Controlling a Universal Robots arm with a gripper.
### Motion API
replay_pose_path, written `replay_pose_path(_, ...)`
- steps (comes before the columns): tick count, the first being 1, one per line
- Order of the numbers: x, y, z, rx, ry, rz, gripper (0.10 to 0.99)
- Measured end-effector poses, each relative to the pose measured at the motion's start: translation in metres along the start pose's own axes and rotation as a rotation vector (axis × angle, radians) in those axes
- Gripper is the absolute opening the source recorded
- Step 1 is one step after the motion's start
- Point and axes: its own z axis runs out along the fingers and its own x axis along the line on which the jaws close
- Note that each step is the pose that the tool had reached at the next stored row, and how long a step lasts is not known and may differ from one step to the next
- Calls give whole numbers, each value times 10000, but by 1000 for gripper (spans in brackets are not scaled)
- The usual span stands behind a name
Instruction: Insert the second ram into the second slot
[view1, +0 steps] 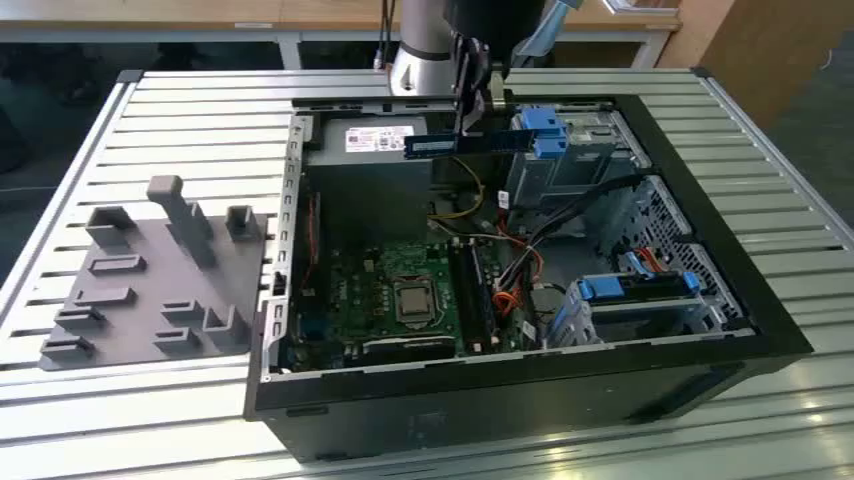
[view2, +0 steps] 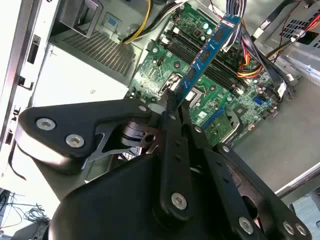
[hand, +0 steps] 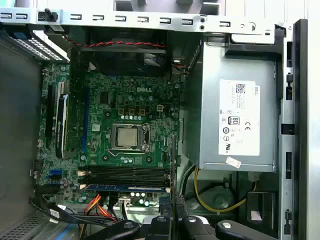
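My gripper (view1: 470, 128) hangs over the far part of the open computer case (view1: 747, 330), shut on the second ram (view1: 461, 144). The stick is a thin blue board with black chips, held level and edge-down, well above the motherboard (view1: 360, 290). In the second wrist view the ram (view2: 206, 50) sticks out from the gripper (view2: 172, 98) towards the board. In the first wrist view the ram (hand: 125, 188) lies parallel to the dark memory slots (hand: 125, 174), just beside them, with the gripper (hand: 174, 206) at its end. Which slot is the second one I cannot tell.
A silver power supply (view1: 380, 140) and blue drive-bay clips (view1: 545, 130) sit just under the gripper. The processor socket (hand: 129, 136) is next to the slots. Loose cables (view1: 514, 270) run beside the slots. A grey holder plate (view1: 147, 280) lies on the slatted table at the exterior view's left.
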Motion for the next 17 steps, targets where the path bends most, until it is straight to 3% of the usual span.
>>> replay_pose_path(4, 2, 0, -1, -1, 1, 1, 141)
replay_pose_path(17, 134, 4, 5, 10, 25, 70, 141)
